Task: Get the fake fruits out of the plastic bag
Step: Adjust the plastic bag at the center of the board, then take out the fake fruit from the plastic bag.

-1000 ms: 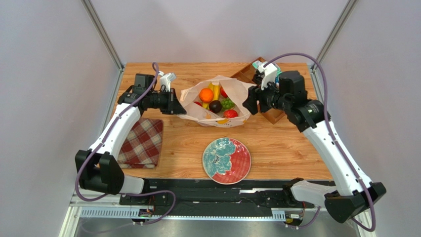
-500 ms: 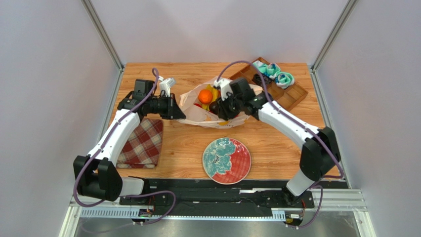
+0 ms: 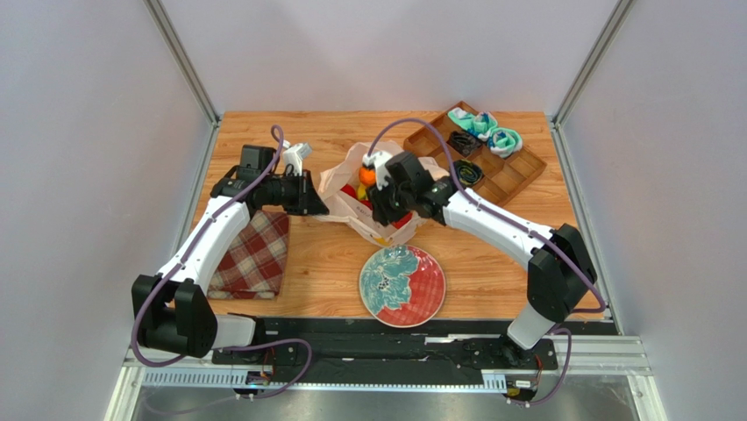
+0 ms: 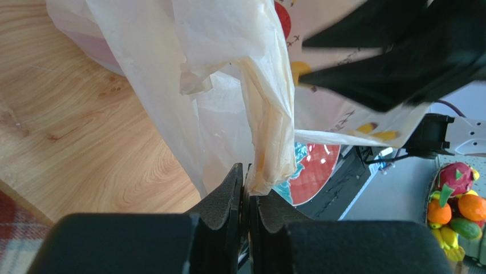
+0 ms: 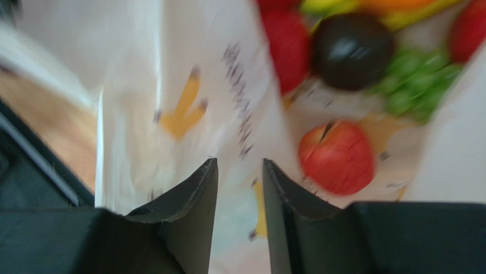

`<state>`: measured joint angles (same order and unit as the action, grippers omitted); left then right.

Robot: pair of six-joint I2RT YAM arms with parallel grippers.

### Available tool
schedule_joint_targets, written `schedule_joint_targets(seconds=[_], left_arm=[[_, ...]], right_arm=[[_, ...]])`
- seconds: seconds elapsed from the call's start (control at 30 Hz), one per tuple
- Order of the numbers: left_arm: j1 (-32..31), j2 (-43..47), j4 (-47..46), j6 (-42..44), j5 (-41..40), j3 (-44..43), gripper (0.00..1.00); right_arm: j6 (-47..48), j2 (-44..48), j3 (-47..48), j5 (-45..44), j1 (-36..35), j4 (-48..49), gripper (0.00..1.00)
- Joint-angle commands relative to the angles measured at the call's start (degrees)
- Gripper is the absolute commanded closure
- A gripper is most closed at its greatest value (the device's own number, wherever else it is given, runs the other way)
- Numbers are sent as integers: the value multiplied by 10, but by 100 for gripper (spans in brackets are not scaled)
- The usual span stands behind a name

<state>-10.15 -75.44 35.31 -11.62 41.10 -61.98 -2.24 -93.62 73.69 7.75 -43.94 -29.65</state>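
The plastic bag (image 3: 344, 180) lies crumpled at mid-table with its mouth up. My left gripper (image 3: 316, 203) is at its left edge, shut on a bunched fold of the plastic bag (image 4: 228, 85), with the jaws (image 4: 246, 171) pinching the film. My right gripper (image 3: 386, 209) hangs over the bag's near side and hides most of the fake fruits; an orange (image 3: 366, 175) and red pieces (image 3: 351, 191) show. In the blurred right wrist view my right gripper (image 5: 239, 165) is open with a narrow gap above the printed bag wall. Beside it lie a red apple (image 5: 336, 157), a dark round fruit (image 5: 351, 50) and green grapes (image 5: 416, 85).
A teal-and-red plate (image 3: 402, 285) sits near the front edge, just below the bag. A red plaid cloth (image 3: 254, 254) lies at the front left under my left arm. A wooden compartment tray (image 3: 517, 171) with teal and black items stands at the back right.
My right arm swung in from the bag's right side to above its mouth and near side, its jaws narrowing. The bag crumpled inward. My left gripper kept its hold.
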Motion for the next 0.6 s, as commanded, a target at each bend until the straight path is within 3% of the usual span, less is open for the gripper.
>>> schedule_joint_targets(seconds=[0.0,0.1,0.13,0.23,0.47,0.57], left_arm=[[-3,29,7,-5,-8,12,87],[-3,57,33,-5,-30,28,93],[-3,68,41,-9,-37,34,99],[-3,111,61,-18,-45,65,100],[4,168,47,-81,-28,139,100],[4,156,42,-81,-17,142,100]], right_arm=[[-43,-47,79,-53,23,34,47],[-82,-72,93,-72,24,34,32],[-104,-75,93,-72,23,35,30],[-130,-89,95,-74,17,40,26],[-169,-130,134,-189,8,21,26],[-196,-142,147,-178,6,-1,25]])
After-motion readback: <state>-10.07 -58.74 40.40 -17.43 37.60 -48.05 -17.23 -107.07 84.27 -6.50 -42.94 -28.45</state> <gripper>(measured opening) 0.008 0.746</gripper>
